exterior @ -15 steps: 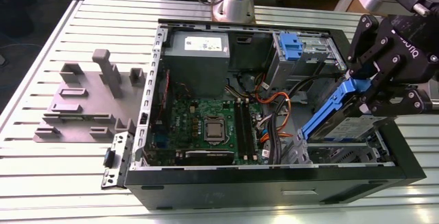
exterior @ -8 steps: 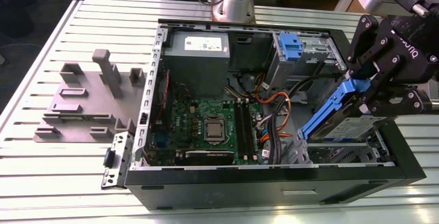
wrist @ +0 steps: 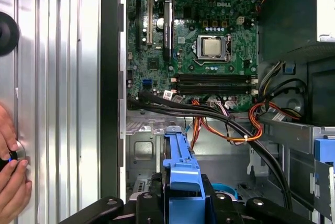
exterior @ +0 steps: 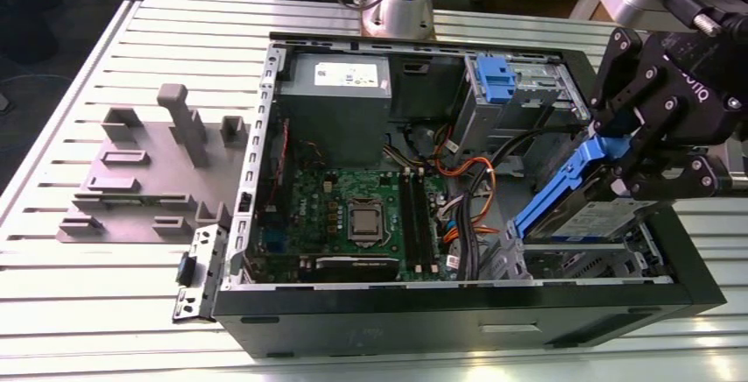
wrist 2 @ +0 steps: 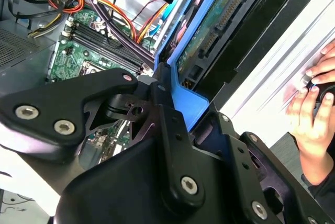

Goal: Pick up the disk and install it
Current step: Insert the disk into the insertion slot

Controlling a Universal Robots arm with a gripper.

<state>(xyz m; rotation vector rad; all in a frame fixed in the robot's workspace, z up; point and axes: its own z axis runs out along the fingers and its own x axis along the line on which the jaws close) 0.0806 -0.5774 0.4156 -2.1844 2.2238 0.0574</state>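
End effector point(exterior: 625, 150) hung over the right side of the open computer case point(exterior: 468, 299) in the exterior view, its fingers closed on the blue carrier frame of the disk point(exterior: 590, 217). In both wrist views the black fingers point(wrist 2: 170, 111) pinched that blue frame point(wrist: 180, 171) with no gap showing. The disk was held tilted. Its long axis sloped down from the end effector toward the exterior view's left, so its lower end dipped into the metal drive cage point(exterior: 573, 259) at the case's near right corner. The motherboard point(exterior: 350, 207) lay well apart to the left. I judged the disk lifted but not yet seated, since it stood at a slant rather than flat in the cage. A person's hand point(wrist 2: 314, 109) rested on the worktop point(exterior: 70, 294) beside the case.
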